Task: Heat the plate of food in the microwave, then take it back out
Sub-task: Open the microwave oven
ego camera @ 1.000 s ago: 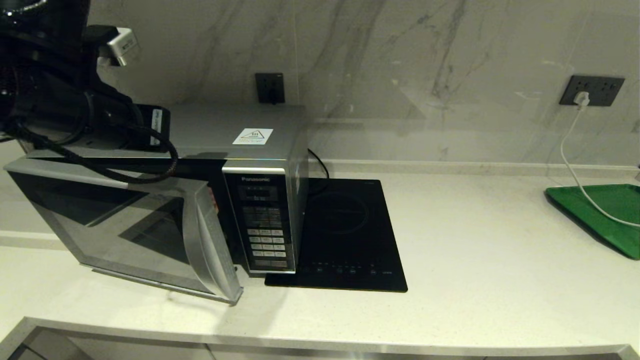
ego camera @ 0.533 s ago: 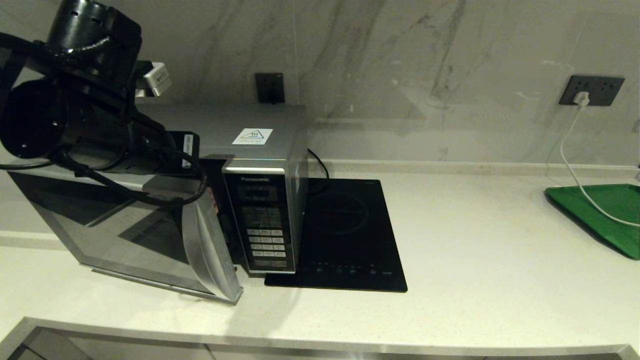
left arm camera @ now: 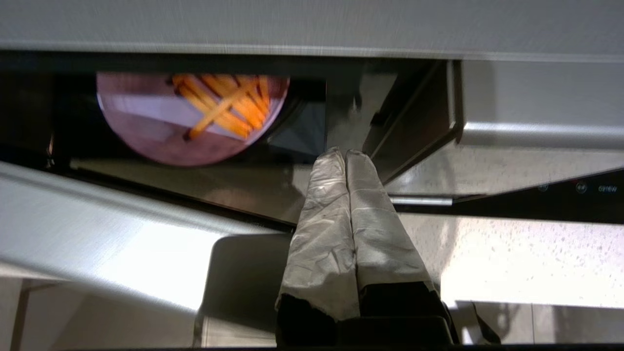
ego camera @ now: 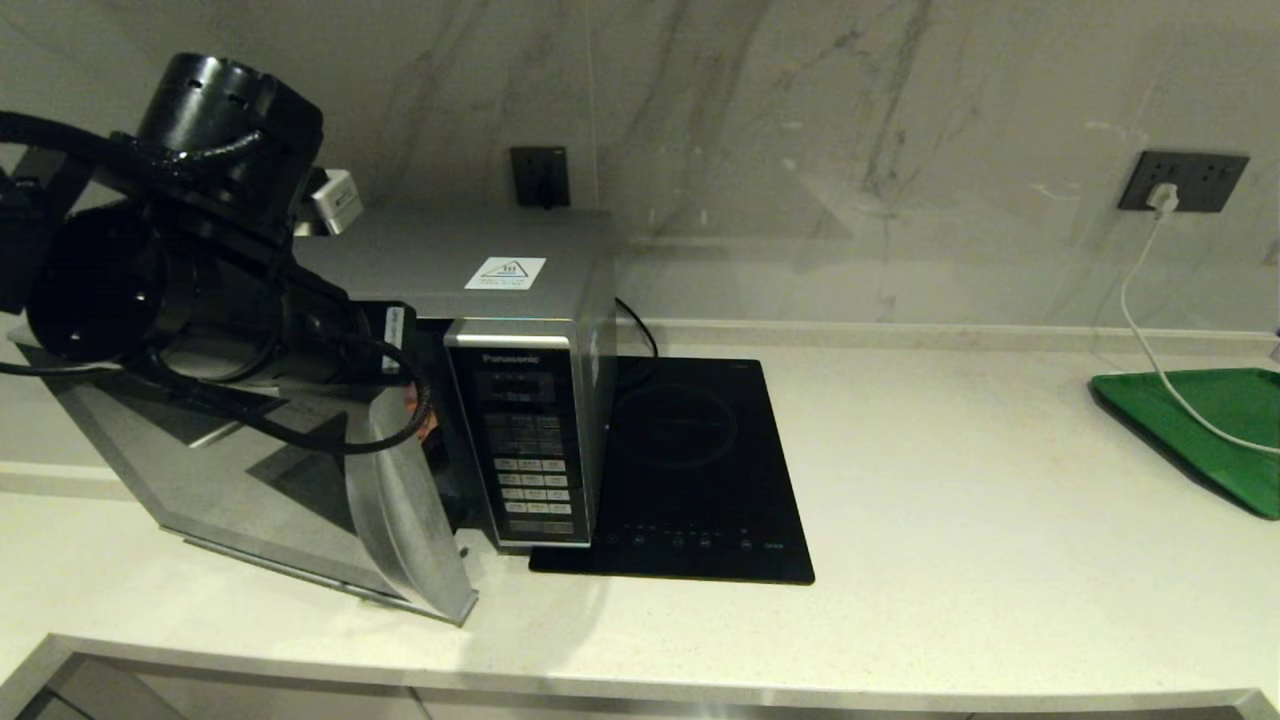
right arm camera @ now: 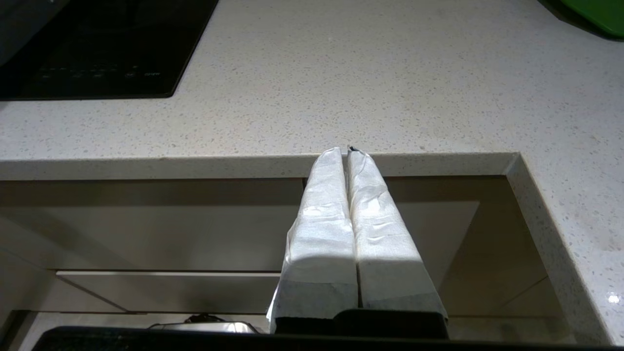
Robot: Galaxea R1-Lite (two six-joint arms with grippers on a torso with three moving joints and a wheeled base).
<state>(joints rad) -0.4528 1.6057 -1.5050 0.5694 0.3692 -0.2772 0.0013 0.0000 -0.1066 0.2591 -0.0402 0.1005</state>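
The silver microwave (ego camera: 470, 240) stands at the left of the counter with its dark glass door (ego camera: 250, 480) swung partly open. My left arm (ego camera: 180, 290) reaches over the door's top edge and hides its own gripper in the head view. In the left wrist view my left gripper (left arm camera: 345, 153) is shut and empty, its tips at the gap between door and microwave (left arm camera: 512, 97) body. Through that gap the lilac plate of food (left arm camera: 146, 131) shows inside, orange-yellow sticks (left arm camera: 224, 105) on it. My right gripper (right arm camera: 345, 151) is shut and empty, below the counter's front edge.
A flat black induction hob (ego camera: 690, 470) lies right beside the microwave. A green tray (ego camera: 1210, 420) sits at the far right with a white cable (ego camera: 1140, 320) running onto it from a wall socket. The pale counter (ego camera: 950, 500) stretches between them.
My left arm has moved right and down towards the door's free edge. The door's free edge has swung slightly further out.
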